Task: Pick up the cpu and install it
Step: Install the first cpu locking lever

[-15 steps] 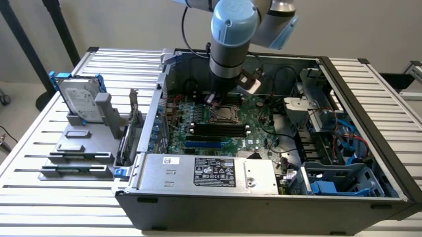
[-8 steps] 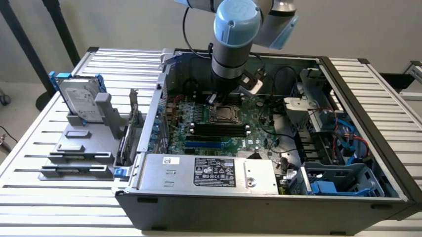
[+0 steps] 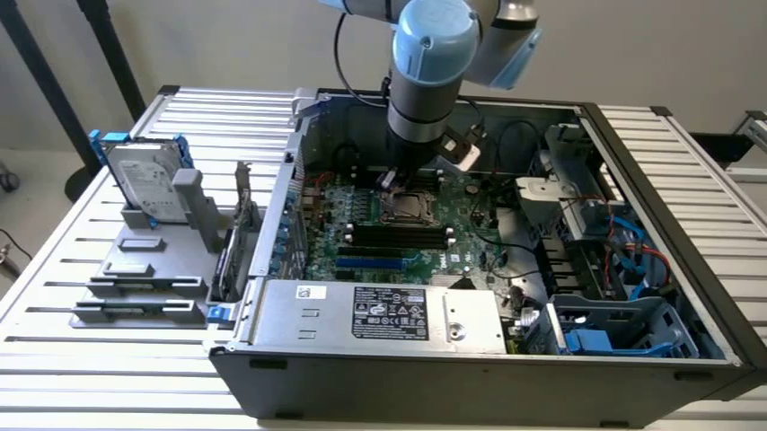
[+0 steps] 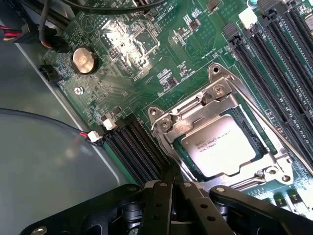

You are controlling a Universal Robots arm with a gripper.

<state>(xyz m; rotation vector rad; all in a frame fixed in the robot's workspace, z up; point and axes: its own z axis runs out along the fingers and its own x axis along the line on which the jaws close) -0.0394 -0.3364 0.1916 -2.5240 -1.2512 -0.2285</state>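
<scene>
Fingers (image 4: 159, 198) shut tight, holding nothing. Gripper (image 3: 393, 180) hanging low inside computer case (image 3: 419, 386), just above green board (image 3: 348, 211). Shiny square chip (image 4: 222, 144) lying flat in metal socket frame (image 4: 168, 122), just beside gripper. In exterior view, chip at 12 o'clock from black memory slots (image 3: 396, 235); hard drive (image 3: 144, 180) at 9 o'clock from case.

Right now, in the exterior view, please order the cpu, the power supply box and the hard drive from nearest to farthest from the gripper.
1. The cpu, in its socket, close under the gripper.
2. The power supply box, inside the case, along the side nearest the camera.
3. The hard drive, outside the case, at the exterior view's left.
</scene>
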